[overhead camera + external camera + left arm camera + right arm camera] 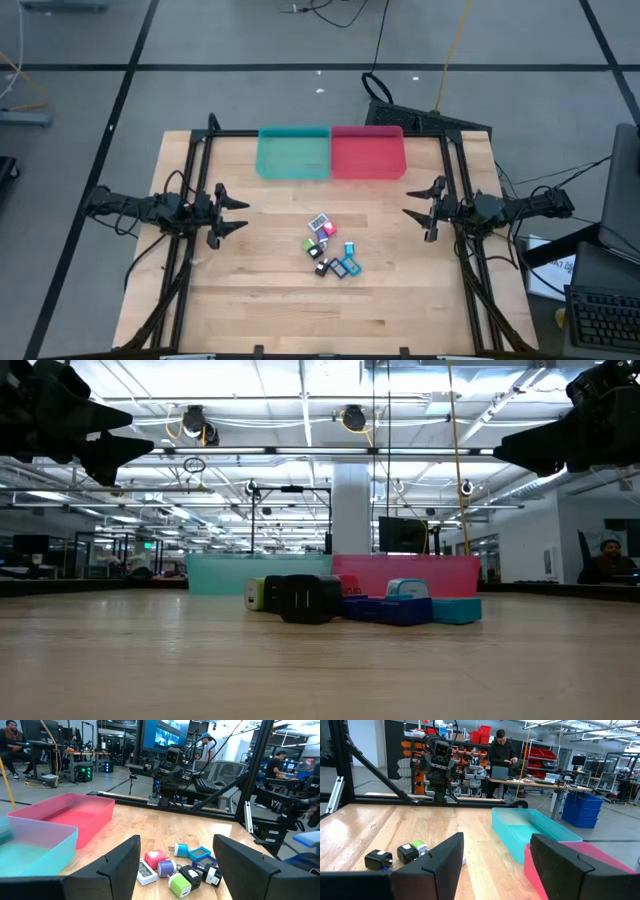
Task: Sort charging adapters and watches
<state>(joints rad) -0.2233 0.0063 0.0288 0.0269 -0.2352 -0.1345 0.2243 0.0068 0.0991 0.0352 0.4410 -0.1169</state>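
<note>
A small heap of adapters and watches (331, 246) lies on the table's middle. In the left wrist view I see a pink cube (155, 858), a green one (179, 885), a black one (190, 874), a light blue one (181, 850), and a teal flat watch (199, 853). My left gripper (232, 213) hovers open at the table's left side, above the wood. My right gripper (418, 213) hovers open at the right side. Both point toward the heap from a distance.
A teal bin (293, 154) and a red bin (367, 153) sit side by side at the table's far edge. Bare wood surrounds the heap. People and workbenches show in the room beyond the table.
</note>
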